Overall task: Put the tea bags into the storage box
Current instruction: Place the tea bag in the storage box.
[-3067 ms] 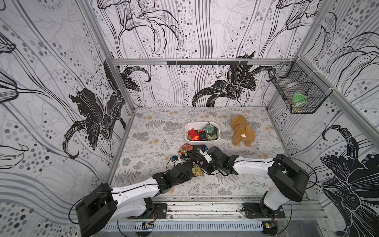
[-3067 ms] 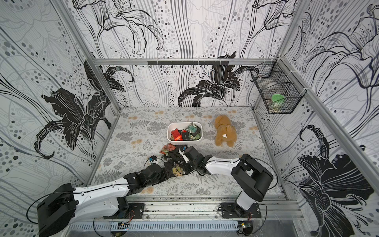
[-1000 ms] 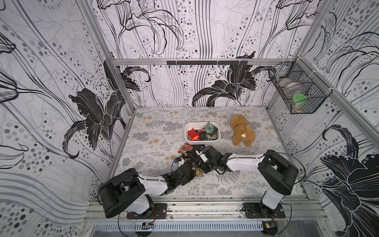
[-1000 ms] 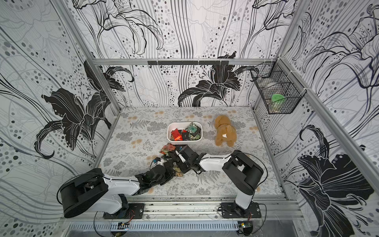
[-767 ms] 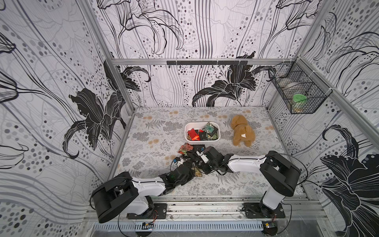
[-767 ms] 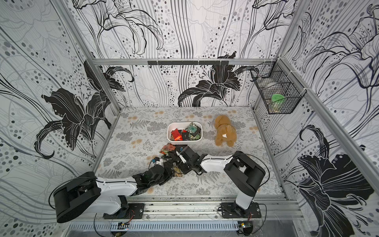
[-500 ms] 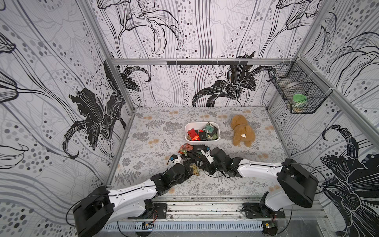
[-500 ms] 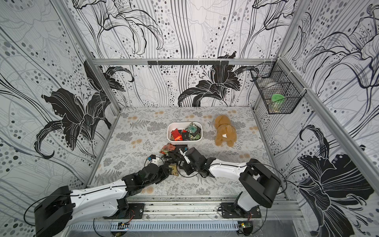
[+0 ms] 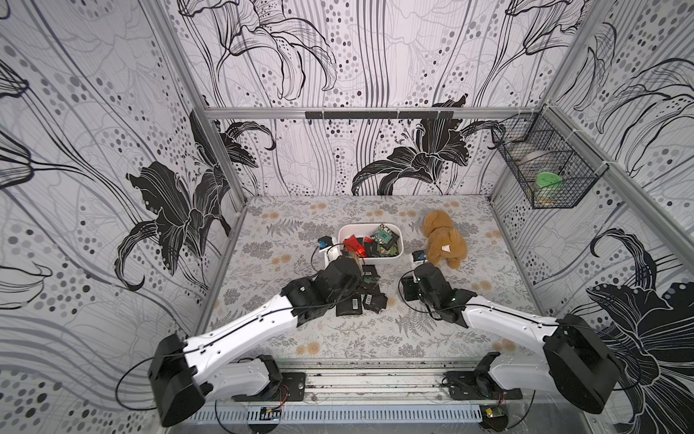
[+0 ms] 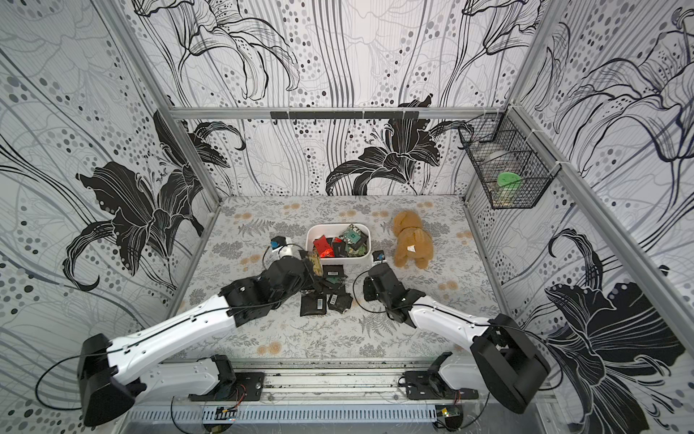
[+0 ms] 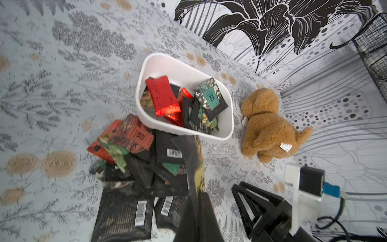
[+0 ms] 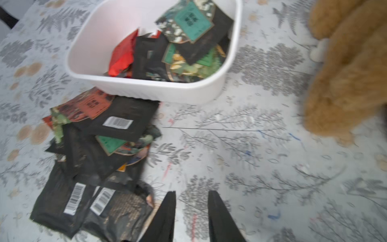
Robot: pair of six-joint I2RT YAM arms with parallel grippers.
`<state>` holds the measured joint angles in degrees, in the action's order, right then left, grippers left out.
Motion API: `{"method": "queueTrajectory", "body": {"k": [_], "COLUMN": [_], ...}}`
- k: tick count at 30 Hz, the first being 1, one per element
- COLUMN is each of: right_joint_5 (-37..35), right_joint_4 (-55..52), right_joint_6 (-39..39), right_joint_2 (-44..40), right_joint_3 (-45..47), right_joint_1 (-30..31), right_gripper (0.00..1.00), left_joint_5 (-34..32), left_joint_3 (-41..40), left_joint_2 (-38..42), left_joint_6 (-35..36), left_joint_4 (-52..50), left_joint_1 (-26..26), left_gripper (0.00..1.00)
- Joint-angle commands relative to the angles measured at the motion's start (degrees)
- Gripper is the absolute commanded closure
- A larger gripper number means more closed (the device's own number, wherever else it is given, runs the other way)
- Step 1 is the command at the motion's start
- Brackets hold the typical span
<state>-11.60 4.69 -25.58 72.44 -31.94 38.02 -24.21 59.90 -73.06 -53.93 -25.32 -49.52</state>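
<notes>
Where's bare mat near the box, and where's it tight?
Free: mat between tea bag pile and plush toy, by the open right gripper; also the strip behind the storage box. Crowded: the box's front edge, where the pile meets it and the left gripper holds a sachet.

Robot test cell, seen from its open front: black-and-white lily-print walls [image 9: 338, 56] are fixed to a bare aluminium frame [image 9: 263, 113] that boxes in a small surface [image 9: 356, 334] covered with a fern-patterned sheet. A left arm [image 9: 240, 330] and a right arm [image 9: 503, 319], white with black joints, are bolted to a metal rail [image 9: 375, 377] beside an exposed circuit board [image 9: 268, 413]. A wire basket [image 9: 563, 197] hangs on the side wall.
</notes>
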Motion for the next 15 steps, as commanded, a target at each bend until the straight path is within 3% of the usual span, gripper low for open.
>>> {"method": "queueTrajectory", "body": {"k": [1,5,9,15], "right_joint_5": [4.2,5.5,8.5,11.0], "right_joint_4": [0.1,1.0,2.7,3.3], "right_joint_6": [-2.2,-1.8,-1.1,0.0], "right_joint_2": [-2.7,-4.5,-5.2,-3.4], "right_joint_3": [2.2,3.1,3.7,2.9], "right_joint_1": [-1.9,-2.1,-2.2,-2.1], "right_gripper": [0.68,0.68,0.68,0.68], "left_joint_5": [4.3,14.1,17.0,25.3], "left_joint_3": [7.1,16.4,26.4,28.2], "left_joint_2": [-9.2,-20.6,-30.0,-36.8], "left_joint_6": [6.8,6.9,7.3,7.0], "left_joint_4": [0.4,2.5,1.0,7.3], "left_joint_1": [4.4,9.6,12.5,16.7], "left_gripper": [1.0,1.0,1.0,1.0]}}
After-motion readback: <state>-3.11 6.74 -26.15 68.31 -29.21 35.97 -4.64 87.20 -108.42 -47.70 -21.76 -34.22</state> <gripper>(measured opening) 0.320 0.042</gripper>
